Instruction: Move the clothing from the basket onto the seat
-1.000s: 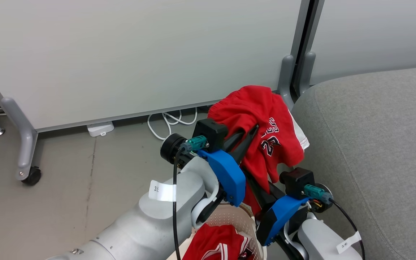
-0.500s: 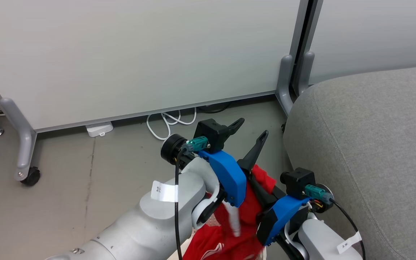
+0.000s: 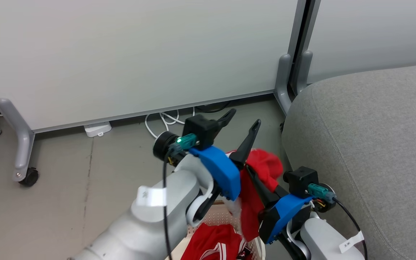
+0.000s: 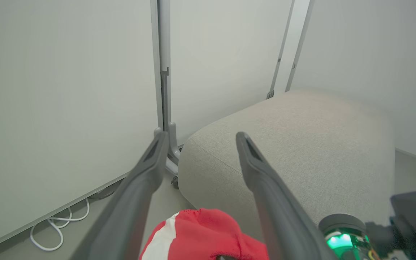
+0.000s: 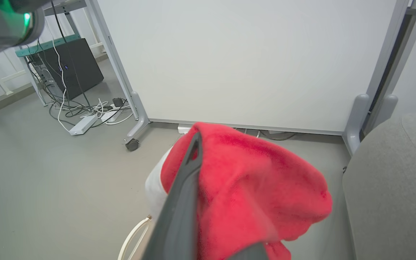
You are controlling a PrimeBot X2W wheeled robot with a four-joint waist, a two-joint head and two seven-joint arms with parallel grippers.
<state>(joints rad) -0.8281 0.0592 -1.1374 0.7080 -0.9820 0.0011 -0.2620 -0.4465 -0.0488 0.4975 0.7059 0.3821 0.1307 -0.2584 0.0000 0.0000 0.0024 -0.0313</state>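
Red clothing (image 3: 265,167) in right gripper (image 3: 255,180); left gripper (image 3: 243,119) raised, spread.

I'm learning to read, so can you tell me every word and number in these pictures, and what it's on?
"3", then a mark I cannot make out: on the right tag, a white slip stuck on the right forearm.
Too blurred to read: the left tag, a white slip on the left forearm.
No lettering shows on the red clothing.
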